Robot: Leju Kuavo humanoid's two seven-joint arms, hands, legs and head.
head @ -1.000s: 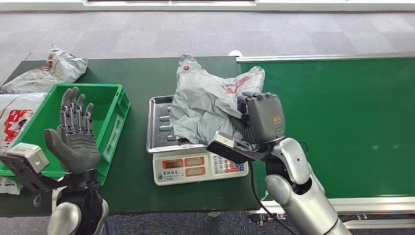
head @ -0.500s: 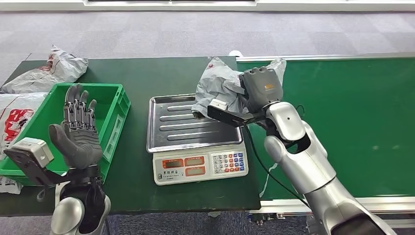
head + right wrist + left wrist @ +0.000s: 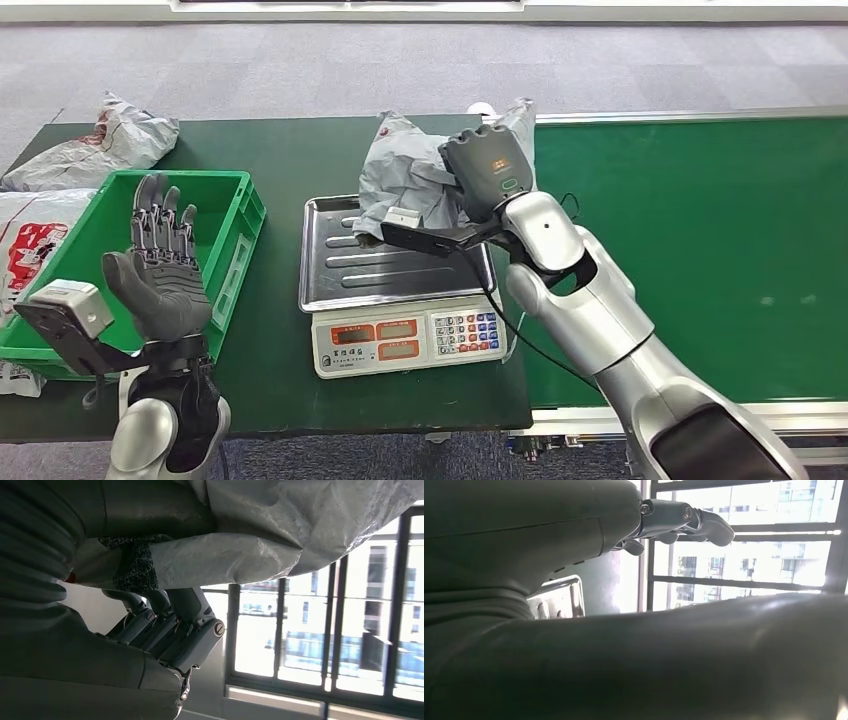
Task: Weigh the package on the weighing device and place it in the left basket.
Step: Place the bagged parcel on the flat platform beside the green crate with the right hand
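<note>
So there's one scale [image 3: 400,285] in the middle of the bench [image 3: 290,150], one green basket [image 3: 235,225] off to its left, and three grey mailer bags total. The one that matters, the package [image 3: 405,175], is up in the air over the far right corner of the scale's steel tray [image 3: 345,265], grasped by the right hand [image 3: 490,170]. The other two bags are spare packages [image 3: 95,140] sitting past the basket at the bench's left end, one behind the other. Green conveyor belt [image 3: 700,240] runs along the right side. The left hand [image 3: 155,270] is raised in front of the basket, palm up, fingers straight and spread, holding nothing. It covers part of the basket from the head view. The right wrist view gets you the crinkly bag [image 3: 280,525] pressed against the palm with fingers [image 3: 170,625] curled under it, windows behind.
</note>
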